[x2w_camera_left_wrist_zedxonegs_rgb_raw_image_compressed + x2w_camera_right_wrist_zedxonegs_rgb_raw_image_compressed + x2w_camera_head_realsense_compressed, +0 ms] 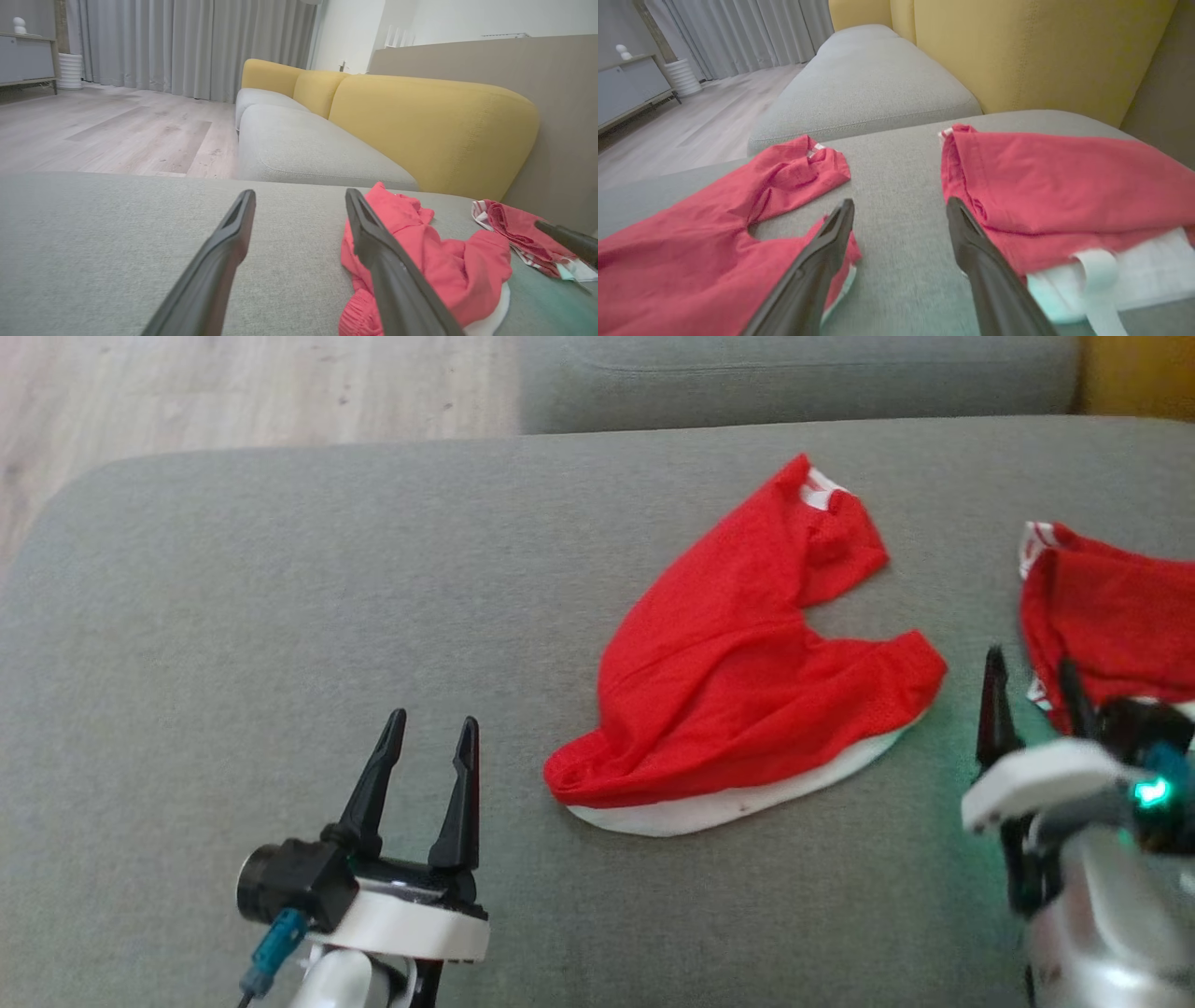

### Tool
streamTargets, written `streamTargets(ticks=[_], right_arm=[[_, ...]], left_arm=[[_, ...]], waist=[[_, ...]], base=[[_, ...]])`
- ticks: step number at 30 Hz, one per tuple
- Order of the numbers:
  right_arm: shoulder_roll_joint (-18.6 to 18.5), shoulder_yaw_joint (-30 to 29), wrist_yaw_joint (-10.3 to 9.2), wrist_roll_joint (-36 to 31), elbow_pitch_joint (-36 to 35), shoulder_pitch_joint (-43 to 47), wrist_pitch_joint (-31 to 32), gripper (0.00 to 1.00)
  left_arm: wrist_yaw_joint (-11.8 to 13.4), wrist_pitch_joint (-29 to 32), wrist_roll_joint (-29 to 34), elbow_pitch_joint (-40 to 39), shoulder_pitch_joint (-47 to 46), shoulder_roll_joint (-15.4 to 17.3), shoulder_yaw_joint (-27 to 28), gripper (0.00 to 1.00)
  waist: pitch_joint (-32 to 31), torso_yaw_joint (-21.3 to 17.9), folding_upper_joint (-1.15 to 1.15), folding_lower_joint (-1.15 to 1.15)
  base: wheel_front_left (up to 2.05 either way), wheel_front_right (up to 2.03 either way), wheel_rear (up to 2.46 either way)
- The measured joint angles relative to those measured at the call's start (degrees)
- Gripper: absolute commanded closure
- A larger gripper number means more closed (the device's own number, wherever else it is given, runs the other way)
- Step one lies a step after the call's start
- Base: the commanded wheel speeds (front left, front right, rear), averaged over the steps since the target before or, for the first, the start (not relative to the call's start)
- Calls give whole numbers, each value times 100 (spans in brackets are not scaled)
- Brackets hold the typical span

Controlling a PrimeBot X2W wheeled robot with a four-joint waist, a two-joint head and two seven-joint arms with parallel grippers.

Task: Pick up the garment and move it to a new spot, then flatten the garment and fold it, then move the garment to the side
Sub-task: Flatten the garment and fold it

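The left hand (pixel 434 719) hangs low over bare cushion with its two dark fingers apart and nothing between them, well to the left of the work. The right hand (pixel 1029 661) is likewise spread and empty, its fingers pointing along the narrow bare strip that separates two red cloths. Just left of that strip lies the crumpled red mesh garment with a white lining (pixel 738 653), near the middle of the grey fabric sofa cushion (pixel 280 569); it is bunched at its lower left end, with the white layer peeking out beneath, and I take it for the piece to be worked. Just right of the strip sits a second red garment with white trim (pixel 1111 607), folded flat and seemingly finished. The chief hazard is that closeness: a right hand drifting a little rightward could snag the folded piece, or the pale loop (pixel 1099 275) at its near edge, and undo it. A shallow pinch on the crumpled one may lift only the red mesh and leave the lining trailing, so it would come down twisted, while too deep a pinch would bite the soft cushion. Carrying it too far leftward risks the cushion's rounded edge and the pale wooden floor (pixel 233 383) beyond.
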Motion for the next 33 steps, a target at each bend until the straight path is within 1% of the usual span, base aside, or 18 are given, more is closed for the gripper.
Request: streamTargets(ticks=[5, 9, 15, 20, 23, 26, 31, 33], right_arm=[[52, 474, 0, 630, -845, 934, -186, 0], [91, 628, 0, 1085, -1327, 1404, -237, 0], [98, 670, 0, 1174, -1642, 1556, -276, 0], [98, 649, 0, 1174, -1708, 1545, -277, 0], [98, 636, 0, 1173, -1729, 1544, -277, 0], [98, 644, 0, 1173, -1724, 1544, -277, 0], [99, 671, 0, 1173, -1715, 1525, -277, 0], [100, 677, 0, 1173, -1713, 1511, -277, 0]], left_arm=[[-26, 0, 38, -26, 43, 0, -2, 0], [-35, 0, 38, -23, 48, 0, -4, 0], [-77, 0, 51, 23, 54, 0, -9, 0], [-105, 0, 99, 114, 54, 1, -38, 0], [-169, 0, 183, 337, 54, 4, -267, 0], [-186, 0, 298, 668, 52, 69, -643, 0], [-229, 1, 237, 1325, -35, 402, -1341, 0], [-229, 1, 238, 1612, -177, 492, -1423, 0]], waist=[[-1, -216, 0, 0], [-13, -307, 0, 0], [-45, -393, 0, 0], [-41, -408, 0, 0], [-13, -408, 0, 0], [33, -409, 0, 1], [123, -447, 0, 0], [162, -471, 0, 0]], base=[[0, 0, 0], [0, 0, 0], [0, 0, 0], [0, 0, 0], [0, 0, 0], [0, 0, 0], [0, 0, 0], [0, 0, 0]])
